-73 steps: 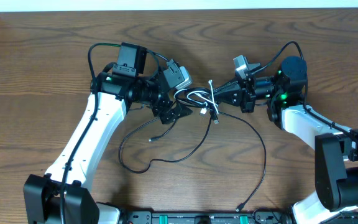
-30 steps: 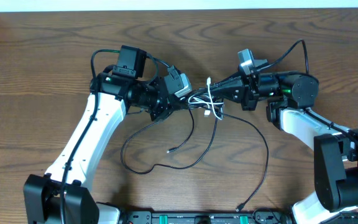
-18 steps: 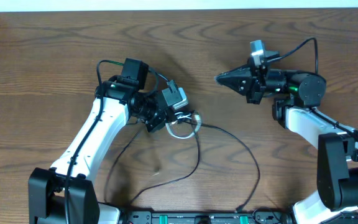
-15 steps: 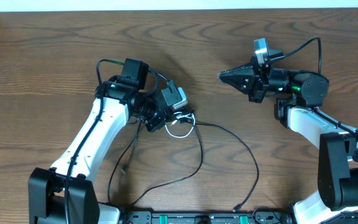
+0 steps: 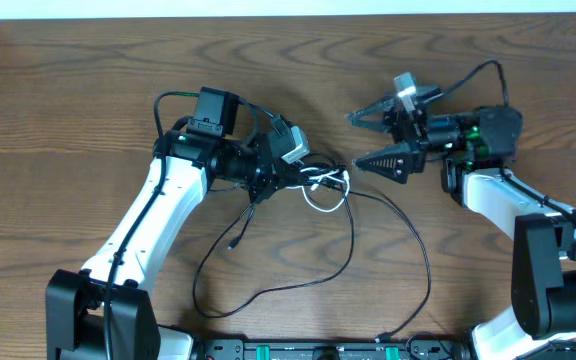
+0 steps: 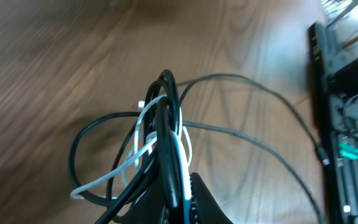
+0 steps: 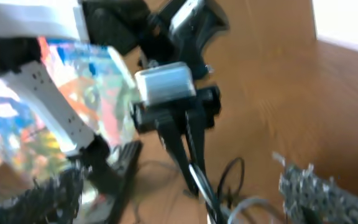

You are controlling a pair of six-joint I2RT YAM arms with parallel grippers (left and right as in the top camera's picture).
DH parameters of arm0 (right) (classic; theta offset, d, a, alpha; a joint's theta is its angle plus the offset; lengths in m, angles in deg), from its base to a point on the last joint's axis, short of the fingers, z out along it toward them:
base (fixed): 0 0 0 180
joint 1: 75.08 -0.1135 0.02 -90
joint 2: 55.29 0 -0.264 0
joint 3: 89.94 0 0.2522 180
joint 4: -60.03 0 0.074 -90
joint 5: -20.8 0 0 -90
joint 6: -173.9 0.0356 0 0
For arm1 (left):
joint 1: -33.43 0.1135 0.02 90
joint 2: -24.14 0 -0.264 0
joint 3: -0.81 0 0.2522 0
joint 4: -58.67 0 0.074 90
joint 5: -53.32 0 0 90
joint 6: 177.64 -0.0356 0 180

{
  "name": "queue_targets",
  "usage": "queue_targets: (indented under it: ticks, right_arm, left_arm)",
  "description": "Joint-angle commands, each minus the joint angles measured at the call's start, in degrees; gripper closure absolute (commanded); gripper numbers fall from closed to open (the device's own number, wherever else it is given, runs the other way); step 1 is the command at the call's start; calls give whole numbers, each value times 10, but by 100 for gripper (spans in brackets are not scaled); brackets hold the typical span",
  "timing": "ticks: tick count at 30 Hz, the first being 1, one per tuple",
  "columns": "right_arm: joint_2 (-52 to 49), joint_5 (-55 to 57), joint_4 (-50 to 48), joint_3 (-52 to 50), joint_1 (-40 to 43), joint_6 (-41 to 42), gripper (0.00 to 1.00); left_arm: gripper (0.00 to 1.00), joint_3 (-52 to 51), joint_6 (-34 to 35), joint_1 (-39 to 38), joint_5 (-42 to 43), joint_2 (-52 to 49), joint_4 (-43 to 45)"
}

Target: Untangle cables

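Left gripper (image 5: 306, 178) is clamped tight on the bundle (image 6: 161, 134), where white cable (image 5: 325, 203) and black cable (image 5: 413, 240) loop over each other. The left wrist view shows both cords running out from between the fingers (image 6: 207, 208), with white wound among the black strands. The bundle sits near the middle of the table (image 5: 68, 100) (lifted or resting, cannot tell from above). Right gripper (image 5: 354, 141) has its jaws wide apart and empty, just to the right of the bundle, tips aimed at it, touching no cord. The black cable's long run lies slack toward the near edge, and one plug end (image 5: 232, 243) lies loose below the left arm. Judgement: task partly along at best. The slack is spread out, but the cords are not yet separated, and the white loops sit inside the black ones. Left to do: right gripper takes one strand, draws it clear, then each cable is laid apart
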Motion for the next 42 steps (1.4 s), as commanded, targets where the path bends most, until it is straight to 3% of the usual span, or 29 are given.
queue_targets:
  ticks: [1, 10, 19, 24, 37, 42]
  right_arm:
    - [7, 23, 82, 4, -10, -79, 1]
    - [7, 48, 216, 4, -53, -190, 1]
    - [7, 139, 457, 4, -77, -318, 1]
    - [7, 234, 578, 4, -80, -368, 1]
    - [7, 306, 658, 4, -118, -423, 1]
    - [7, 316, 687, 4, -123, -447, 2]
  left_arm:
    - [92, -2, 10, 1, 59, -3, 0]
    - [93, -2, 65, 1, 59, -3, 35]
    - [92, 0, 145, 17, 55, 1, 116]
    - [92, 0, 226, 49, 59, 23, 164]
    - [92, 0, 242, 79, 58, 92, 190]
    - [92, 0, 296, 96, 57, 125, 242]
